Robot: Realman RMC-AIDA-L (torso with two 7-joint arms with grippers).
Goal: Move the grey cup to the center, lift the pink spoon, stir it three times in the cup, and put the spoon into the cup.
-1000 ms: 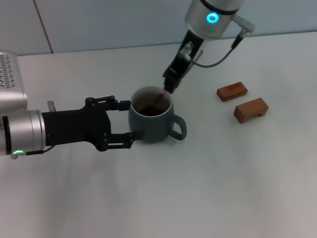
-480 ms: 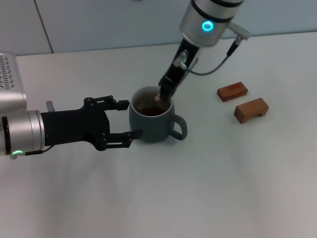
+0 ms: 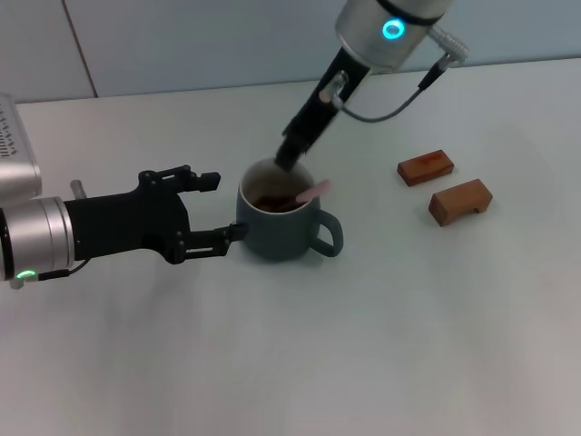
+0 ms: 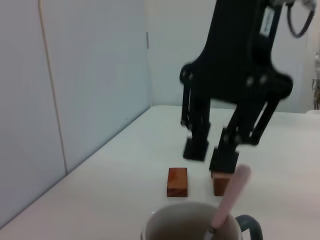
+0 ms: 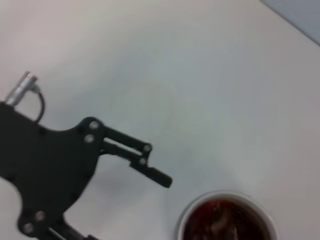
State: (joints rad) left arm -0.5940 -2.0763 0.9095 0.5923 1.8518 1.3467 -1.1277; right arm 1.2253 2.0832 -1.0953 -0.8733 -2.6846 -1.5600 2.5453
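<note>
Hovering right gripper [image 3: 289, 156]: fingers apart, just above the far rim of the grey cup [image 3: 277, 227], touching nothing.
Left gripper [image 3: 213, 207]: fingers spread, just beside the cup's left side, not gripping it.
Pink spoon [image 3: 310, 192]: standing in the cup, handle leaning on the right rim.
Grey cup: mid-table, dark liquid inside, handle pointing right.
Wooden blocks [image 3: 445, 185]: close together, to the right.

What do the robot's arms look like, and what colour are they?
Both arms are shiny silver tubes ending in black parts. The left end effector is black with thin jointed fingers dotted with small silver screws, and a little green light glows on the silver arm behind it. The right end effector is black too, beneath a bright blue-green ring light. A thin grey cable loops beside that arm.
</note>
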